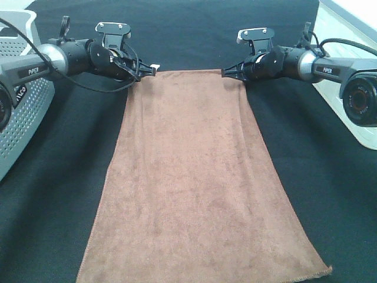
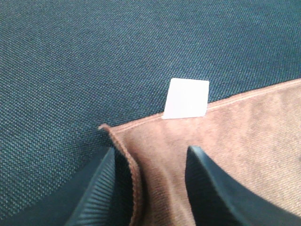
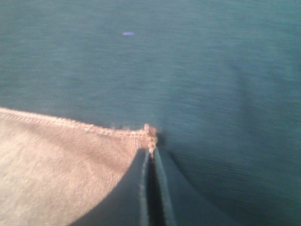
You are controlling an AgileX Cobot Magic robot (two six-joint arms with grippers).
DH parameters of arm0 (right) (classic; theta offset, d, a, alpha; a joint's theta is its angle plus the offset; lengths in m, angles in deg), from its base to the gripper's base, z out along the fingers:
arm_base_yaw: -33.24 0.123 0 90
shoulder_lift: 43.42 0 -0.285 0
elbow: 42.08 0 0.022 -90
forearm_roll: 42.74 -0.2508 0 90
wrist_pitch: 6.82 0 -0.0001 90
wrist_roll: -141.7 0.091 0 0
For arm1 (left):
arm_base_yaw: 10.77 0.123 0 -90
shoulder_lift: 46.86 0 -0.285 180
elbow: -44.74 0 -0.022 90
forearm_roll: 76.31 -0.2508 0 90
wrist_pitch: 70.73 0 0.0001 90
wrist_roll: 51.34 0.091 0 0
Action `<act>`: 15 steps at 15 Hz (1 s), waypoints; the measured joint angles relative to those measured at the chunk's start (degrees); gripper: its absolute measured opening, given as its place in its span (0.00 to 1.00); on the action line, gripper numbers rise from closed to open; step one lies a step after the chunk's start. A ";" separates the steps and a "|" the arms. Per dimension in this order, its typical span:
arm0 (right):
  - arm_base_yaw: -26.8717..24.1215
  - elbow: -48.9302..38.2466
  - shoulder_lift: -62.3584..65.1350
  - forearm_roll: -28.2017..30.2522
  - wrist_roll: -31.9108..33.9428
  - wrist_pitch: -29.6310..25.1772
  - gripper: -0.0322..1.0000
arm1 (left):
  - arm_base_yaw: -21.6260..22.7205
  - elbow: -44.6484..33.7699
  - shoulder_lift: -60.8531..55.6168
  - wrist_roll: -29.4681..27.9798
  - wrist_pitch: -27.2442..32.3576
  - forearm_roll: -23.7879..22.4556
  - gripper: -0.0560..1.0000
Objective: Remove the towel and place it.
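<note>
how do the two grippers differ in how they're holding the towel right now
The left gripper has its fingers spread apart, straddling the hem of the towel; the right gripper is pinched shut on the hem. The left one sits at the far corner with the white tag; the right one's far corner has no tag. Both are low on the black cloth, each at one far corner.

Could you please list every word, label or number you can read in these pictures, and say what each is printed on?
"PIPER": on the left arm, white letters.
"PIPER": on the right arm, small but legible.
Partial white lettering on the dark housing at the left edge: unreadable.
White tag on the towel: blank.
</note>
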 joint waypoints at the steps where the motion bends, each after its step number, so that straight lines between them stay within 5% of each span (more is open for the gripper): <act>1: 0.00 0.00 0.00 0.00 0.00 0.00 0.03 | 0.00 0.00 0.00 0.00 0.00 0.00 0.48; 15: -1.26 0.00 0.40 1.95 0.00 -1.03 0.03 | 0.00 0.00 0.00 0.00 -0.06 0.29 0.48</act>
